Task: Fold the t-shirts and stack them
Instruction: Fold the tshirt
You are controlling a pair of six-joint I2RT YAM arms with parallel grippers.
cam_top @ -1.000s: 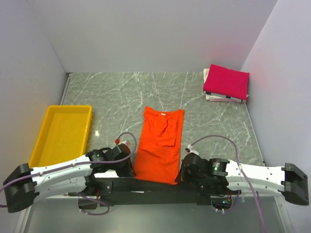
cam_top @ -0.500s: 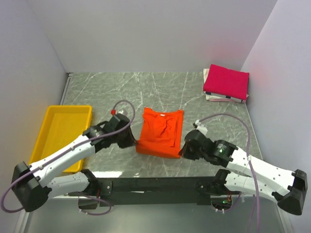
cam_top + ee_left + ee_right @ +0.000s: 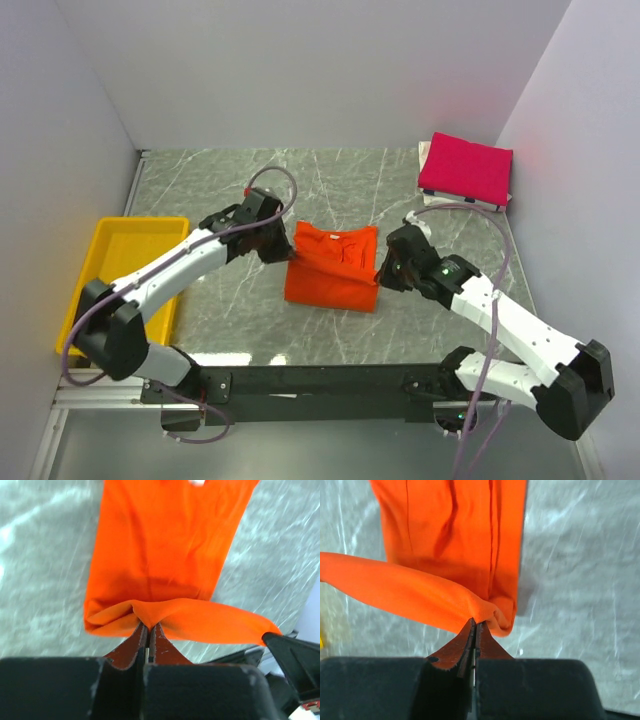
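Note:
The orange t-shirt (image 3: 330, 275) lies mid-table with its collar at the far end and its lower half doubled over the upper half. My left gripper (image 3: 287, 252) is shut on the hem's left corner (image 3: 148, 622). My right gripper (image 3: 382, 272) is shut on the hem's right corner (image 3: 476, 621). The hem hangs taut between them, a little above the cloth below (image 3: 165, 545) (image 3: 460, 530). The magenta-pink t-shirt (image 3: 465, 168) sits folded in the far right corner.
A yellow tray (image 3: 110, 290) stands at the left edge of the marble table (image 3: 220, 190). White cloth (image 3: 440, 200) shows under the magenta shirt. Walls close in the left, back and right sides. The right gripper's black body (image 3: 295, 655) shows in the left wrist view.
Both grippers have carried the orange shirt's hem from the near edge toward the collar, so the shirt now lies about half as long. Both arms have stretched out over the table.

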